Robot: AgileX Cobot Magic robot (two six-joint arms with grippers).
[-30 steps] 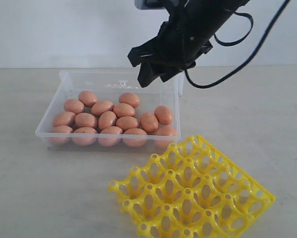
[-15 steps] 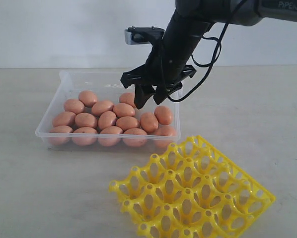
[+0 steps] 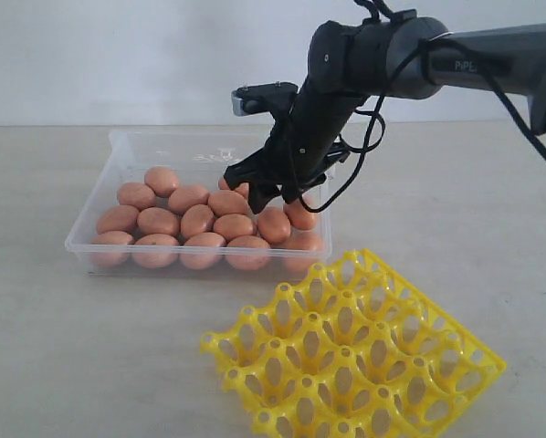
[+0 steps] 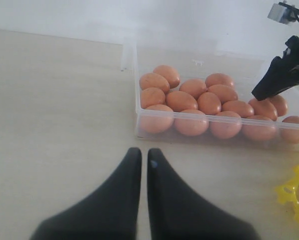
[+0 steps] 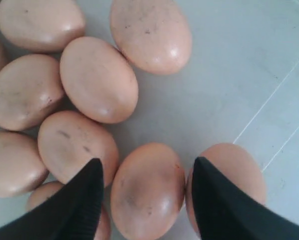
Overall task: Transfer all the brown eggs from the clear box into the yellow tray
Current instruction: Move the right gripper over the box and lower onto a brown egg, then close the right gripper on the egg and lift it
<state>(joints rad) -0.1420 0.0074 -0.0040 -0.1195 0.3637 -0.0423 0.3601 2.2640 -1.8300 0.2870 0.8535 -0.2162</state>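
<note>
Several brown eggs (image 3: 196,220) lie in the clear box (image 3: 200,146) at the middle left. The yellow tray (image 3: 355,356) stands at the front right, its cups unfilled. My right gripper (image 3: 275,197) hangs open low over the box's right side. In the right wrist view its fingers straddle one brown egg (image 5: 147,189), with neighbouring eggs close beside each finger (image 5: 79,200); the fingers do not press it. My left gripper (image 4: 141,156) is shut with nothing in it, over bare table in front of the box (image 4: 139,90).
The beige table (image 3: 54,347) runs around the box and tray. A white wall stands behind. The right arm's black cable (image 3: 369,137) loops beside the wrist above the box's right rim.
The right gripper has come down from above the box's far rim to just over the eggs on the right side, still open. The left gripper was already shut and has not moved.
</note>
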